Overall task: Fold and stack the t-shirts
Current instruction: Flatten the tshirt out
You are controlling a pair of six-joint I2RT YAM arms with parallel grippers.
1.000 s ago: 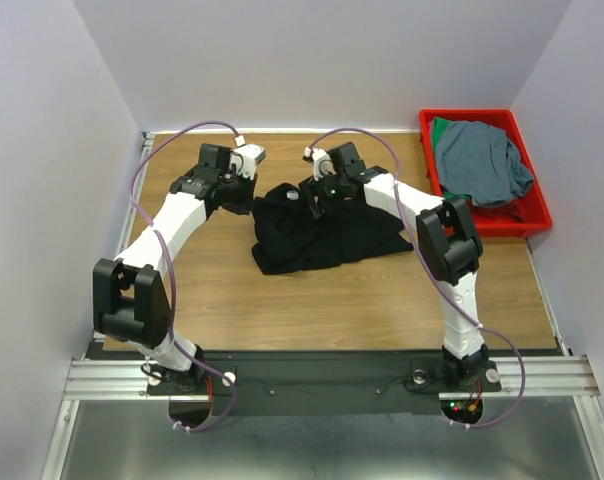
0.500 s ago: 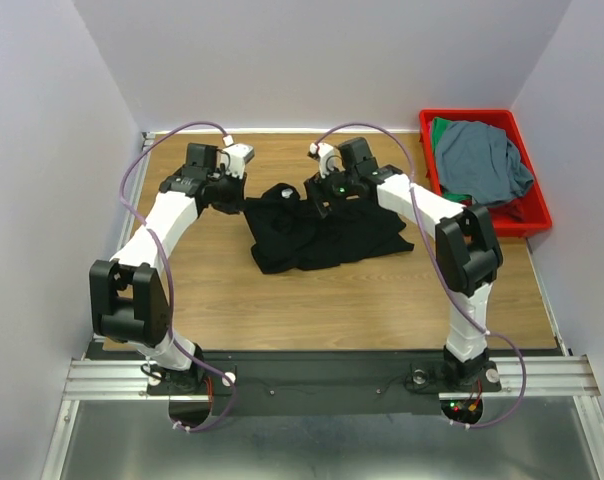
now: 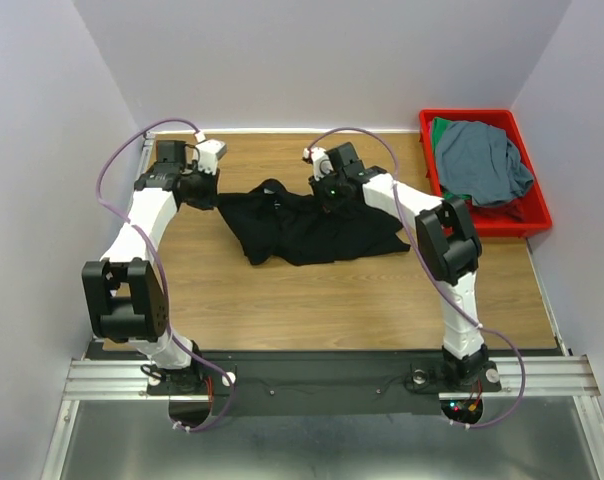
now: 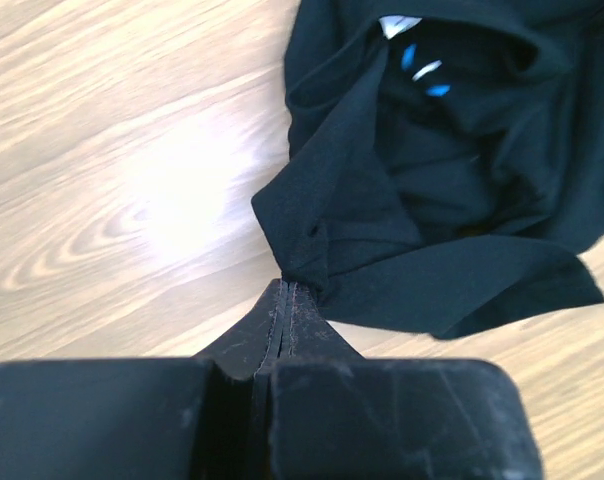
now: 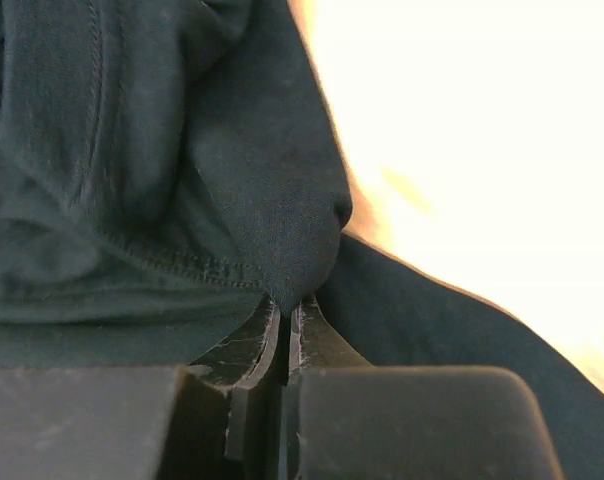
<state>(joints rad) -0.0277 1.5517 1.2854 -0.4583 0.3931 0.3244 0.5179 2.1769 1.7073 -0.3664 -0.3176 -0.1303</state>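
We see the black t-shirt point(image 3: 307, 225) crumpled on the table point(image 3: 332, 300) betw. both grippers. The left gripper point(image 4: 285, 295) clamps its left edge and the right gripper point(image 5: 285, 305) pinches a fold at its far edge. The red bin point(image 3: 537, 215), far right, holds the grey-blue t-shirt point(image 3: 482, 160) and the green t-shirt point(image 3: 440, 130). Vs. 1 sec. ago, the left arm is further left and the shirt lies wider.
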